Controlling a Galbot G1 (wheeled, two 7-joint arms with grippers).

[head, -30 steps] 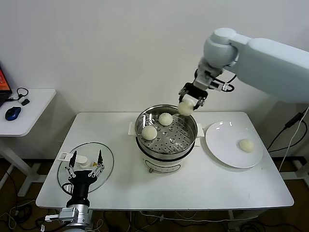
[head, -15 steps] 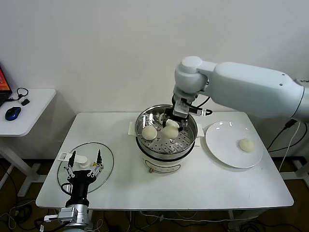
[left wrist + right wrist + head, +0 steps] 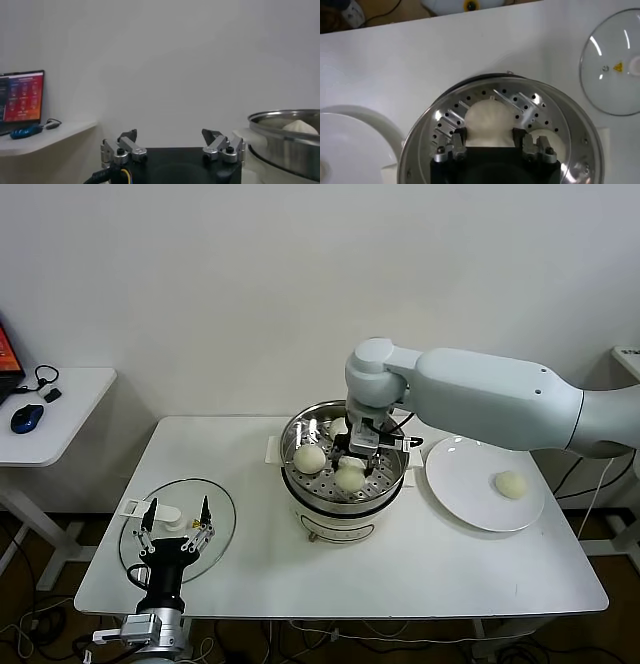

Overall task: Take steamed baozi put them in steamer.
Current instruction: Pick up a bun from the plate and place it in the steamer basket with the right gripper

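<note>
- Head view is showing a white counter [image 3: 450, 569] carrying a shiny round steel steamer [image 3: 345, 506] on a white base, a flat white plate [image 3: 460, 484] to its right, and a round glass lid [image 3: 215, 534] lying at the left.
- Right claw [image 3: 352, 467] is reaching down into the steamer, clenched on a baozi [image 3: 349, 478] that is sitting low over the perforated tray; whether the bun is touching the tray, I cannot tell.
- Right wrist view is showing that same bun [image 3: 489, 121] pinched between the two dark fingers [image 3: 458, 138], with rows of small holes in the tray around it.
- Two more buns are resting inside the steamer: one [image 3: 309, 457] at the left of the tray, another only partly showing behind the claw.
- A fourth bun [image 3: 511, 484] is waiting on the plate, well apart from the steamer.
- Left claw [image 3: 172, 528] is idling with its fingers spread, hovering over the glass lid.
- Buns are looking pale, matte, rounded and pleated; they are probably light, soft and easily dented, so a gentle pinch across the widest part of the sides seems wisest.
</note>
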